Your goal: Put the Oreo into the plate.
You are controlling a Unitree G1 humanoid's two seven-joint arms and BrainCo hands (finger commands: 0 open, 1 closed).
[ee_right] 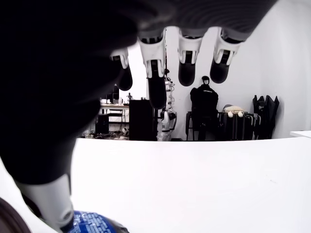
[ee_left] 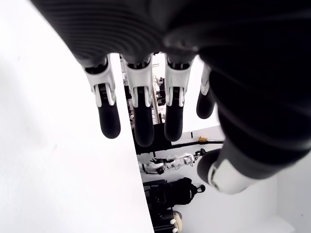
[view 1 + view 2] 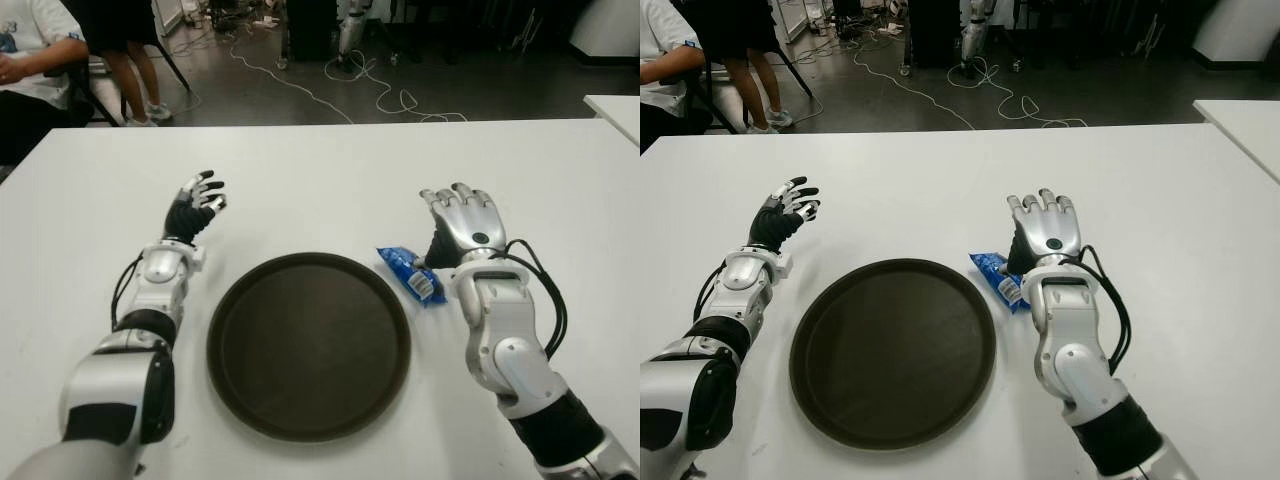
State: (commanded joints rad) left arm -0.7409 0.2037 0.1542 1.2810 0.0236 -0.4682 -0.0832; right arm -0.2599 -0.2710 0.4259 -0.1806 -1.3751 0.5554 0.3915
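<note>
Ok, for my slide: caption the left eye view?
Right hand open beside Oreo pack, right of empty plate.

- Your white table spans the view.
- Far left, you have a seated person in a white shirt and a standing person's legs.
- White cables trail over the dark floor beyond.
</note>
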